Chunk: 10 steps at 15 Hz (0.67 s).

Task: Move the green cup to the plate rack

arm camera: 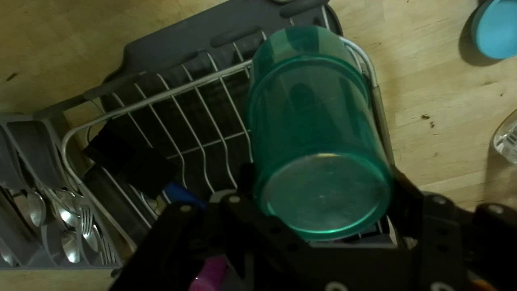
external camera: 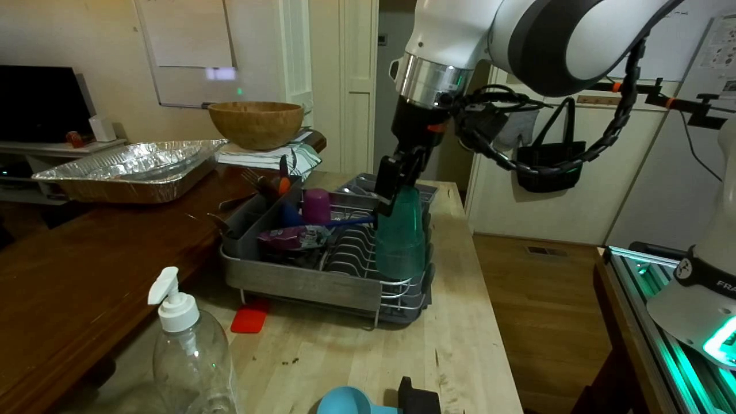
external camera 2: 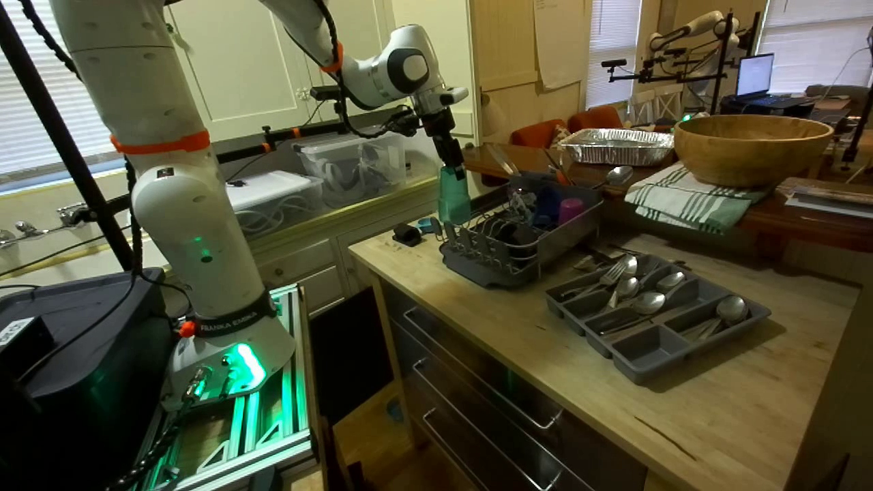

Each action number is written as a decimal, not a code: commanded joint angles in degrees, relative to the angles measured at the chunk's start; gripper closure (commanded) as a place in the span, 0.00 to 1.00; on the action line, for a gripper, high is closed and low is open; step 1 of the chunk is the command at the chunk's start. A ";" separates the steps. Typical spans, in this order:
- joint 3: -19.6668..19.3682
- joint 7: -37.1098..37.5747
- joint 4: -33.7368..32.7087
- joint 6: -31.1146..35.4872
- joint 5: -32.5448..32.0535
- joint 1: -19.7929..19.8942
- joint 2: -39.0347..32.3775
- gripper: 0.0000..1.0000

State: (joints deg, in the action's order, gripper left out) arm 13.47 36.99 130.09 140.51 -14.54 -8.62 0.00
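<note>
wood countertop [external camera: 356,351] under plate rack [external camera: 305,282]; jaws clamped round green cup [external camera: 401,238] (television [external camera: 40,103] beyond dark table [external camera: 126,247]).

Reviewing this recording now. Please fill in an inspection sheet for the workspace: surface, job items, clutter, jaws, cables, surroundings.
Surface: pale wooden counter, with small dark specks and a dark streak.
Green cup: apparently upside down, at the end of the plate rack; contact below unclear.
Plate rack: on the counter, holding a purple item and a purple wrapper, among others.
Clutter: cutlery tray, pump bottle and light blue item on the counter.
Jaws: closed around the cup's upper end.
Cables: black ribbed cable loops below the arm; snagging, nothing seen.
Surroundings: brown table with foil tray, and wooden bowl on a striped towel; people, nothing seen.
</note>
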 commanded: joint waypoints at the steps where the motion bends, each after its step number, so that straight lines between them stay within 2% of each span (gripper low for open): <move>1: -0.91 1.66 -0.42 1.10 -0.75 -1.05 -3.00 0.50; 10: -1.87 2.08 -2.18 1.33 -3.33 -1.37 -3.20 0.50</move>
State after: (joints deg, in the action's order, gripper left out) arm 12.66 37.01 128.72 140.79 -15.22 -9.11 -1.39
